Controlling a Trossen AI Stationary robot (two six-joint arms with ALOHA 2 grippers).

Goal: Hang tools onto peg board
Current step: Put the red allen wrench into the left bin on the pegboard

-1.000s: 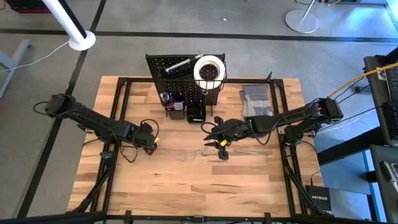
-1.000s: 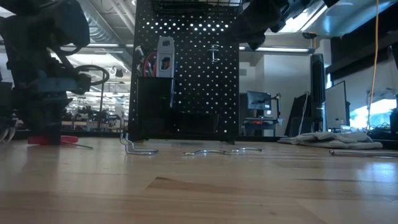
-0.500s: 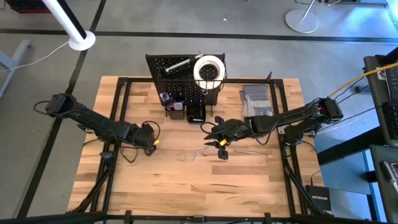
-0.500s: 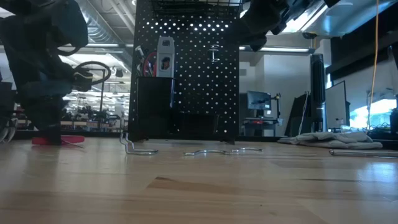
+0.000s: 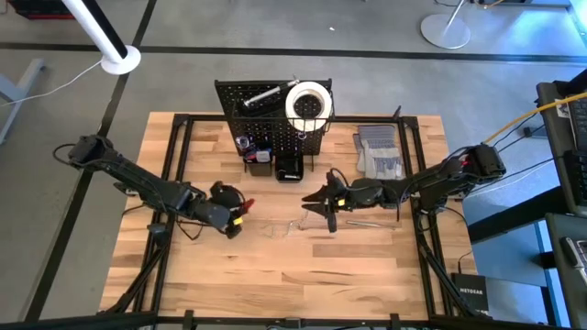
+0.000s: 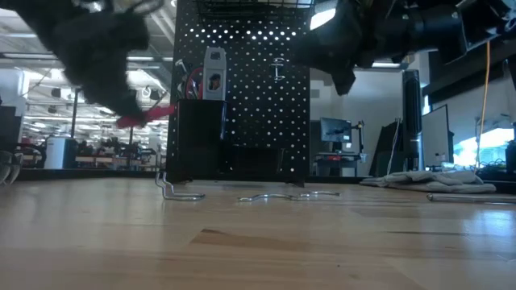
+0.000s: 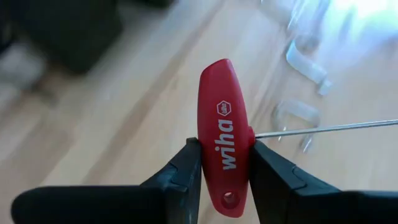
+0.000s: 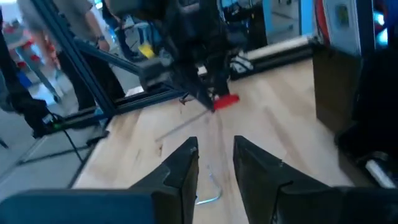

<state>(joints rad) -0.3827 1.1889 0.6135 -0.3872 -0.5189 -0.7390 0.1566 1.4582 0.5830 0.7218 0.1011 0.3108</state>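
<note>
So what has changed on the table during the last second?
The left claw has closed on the red-handled tool and lifted it off the table. The right arm barely shifted, and its empty claw now points toward the left arm. The peg board, the gloves and the loose metal hooks stayed in place.

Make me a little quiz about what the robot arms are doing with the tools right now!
1. True or false: the left gripper is shut on the red T-handle tool.
2. What sits on top of the peg board? A) white tape roll B) a hammer C) a cup
3. Fill in: the right gripper holds ____.

Key: 1 true; 2 A; 3 nothing
</note>
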